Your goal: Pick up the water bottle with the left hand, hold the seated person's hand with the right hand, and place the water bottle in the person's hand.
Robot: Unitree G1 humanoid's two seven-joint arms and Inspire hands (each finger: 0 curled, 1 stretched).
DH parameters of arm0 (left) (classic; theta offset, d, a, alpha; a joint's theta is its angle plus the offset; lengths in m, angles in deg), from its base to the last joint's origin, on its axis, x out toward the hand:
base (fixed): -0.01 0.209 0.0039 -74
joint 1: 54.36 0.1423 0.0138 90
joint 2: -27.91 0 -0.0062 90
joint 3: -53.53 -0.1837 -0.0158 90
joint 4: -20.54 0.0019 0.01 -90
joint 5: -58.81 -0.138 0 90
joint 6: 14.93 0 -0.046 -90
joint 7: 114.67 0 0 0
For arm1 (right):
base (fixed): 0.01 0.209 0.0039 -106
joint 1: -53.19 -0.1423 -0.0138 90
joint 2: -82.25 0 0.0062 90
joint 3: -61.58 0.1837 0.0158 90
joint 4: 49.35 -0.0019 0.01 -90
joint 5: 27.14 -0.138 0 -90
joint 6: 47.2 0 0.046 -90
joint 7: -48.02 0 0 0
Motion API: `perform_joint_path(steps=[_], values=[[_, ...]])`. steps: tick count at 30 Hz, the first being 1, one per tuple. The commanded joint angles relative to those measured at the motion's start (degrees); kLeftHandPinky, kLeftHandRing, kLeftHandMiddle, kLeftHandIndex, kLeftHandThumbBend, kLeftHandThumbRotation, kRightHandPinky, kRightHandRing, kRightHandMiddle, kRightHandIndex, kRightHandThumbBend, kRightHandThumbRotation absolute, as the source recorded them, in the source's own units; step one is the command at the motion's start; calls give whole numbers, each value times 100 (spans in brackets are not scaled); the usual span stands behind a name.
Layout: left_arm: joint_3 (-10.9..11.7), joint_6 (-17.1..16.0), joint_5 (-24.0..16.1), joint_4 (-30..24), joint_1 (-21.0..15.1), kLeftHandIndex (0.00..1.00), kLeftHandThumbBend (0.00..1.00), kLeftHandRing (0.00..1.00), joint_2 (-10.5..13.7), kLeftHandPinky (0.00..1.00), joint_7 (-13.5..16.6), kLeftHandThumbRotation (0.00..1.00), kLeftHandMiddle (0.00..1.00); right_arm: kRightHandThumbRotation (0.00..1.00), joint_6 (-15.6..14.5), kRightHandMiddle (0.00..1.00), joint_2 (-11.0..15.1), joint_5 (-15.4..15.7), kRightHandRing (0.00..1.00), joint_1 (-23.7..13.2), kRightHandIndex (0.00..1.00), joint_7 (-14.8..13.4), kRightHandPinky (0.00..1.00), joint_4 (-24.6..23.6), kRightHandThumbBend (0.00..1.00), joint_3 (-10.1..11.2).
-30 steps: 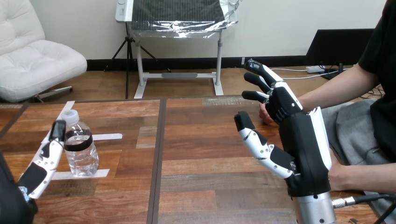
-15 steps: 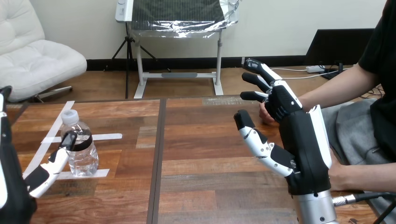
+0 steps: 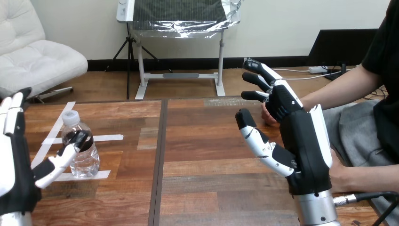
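Comparing with a second ago: the black-and-white left hand (image 3: 16, 174) has swung down and in beside the small clear plastic water bottle with the white cap and dark label band (image 3: 87, 160). Its fingers (image 3: 13, 117) now stand straight and upright, left of the bottle and well apart from it. Its thumb (image 3: 63, 159), which lay along the bottle's left side, now reaches across the front to the label band. Whether the thumb tip touches the plastic I cannot tell. The hand is spread wide and has hold of nothing. The bottle is upright and has not moved. Judgement: this is the approach to the grasp, with closing and lifting still to come. The black-and-white right hand (image 3: 306, 141) has barely shifted. It is raised with its fingers (image 3: 263, 71) straight and fanned, its thumb held out, and nothing in it. The person's hand (image 3: 266, 114) lies just beyond those fingers, partly hidden by them and not grasped. Surface: brown plank wooden table (image 3: 202, 141) with one dark seam running away from the robot, right of the bottle. Strips of white tape (image 3: 106, 138) frame the bottle's spot, under and beyond the left thumb.
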Motion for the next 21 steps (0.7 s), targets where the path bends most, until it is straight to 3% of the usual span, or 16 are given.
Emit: perform_joint_path(steps=[1, 10, 14, 21], values=[[-84, -1, 555, 98, -464, 89, 89, 89, 58, 89, -503, 76, 90, 34, 74, 90, 70, -18, 85, -445, 84, 8, 73, 53, 37, 35], [-36, 195, 1653, 62, -606, 95, 97, 92, -27, 87, -1458, 72, 95, 36, 74, 90, 92, -51, 85, -467, 84, 60, 74, 68, 38, 27], [8, 438, 2299, 7, -694, 97, 98, 95, -60, 89, -2049, 70, 97, 37, 60, 90, 97, 33, 85, -472, 83, 21, 74, 60, 39, 49], [23, 758, 2837, -4, -816, 100, 100, 99, -42, 93, -2509, 69, 100, 39, 15, 90, 132, 8, 85, -481, 83, 45, 74, 49, 40, 30]])
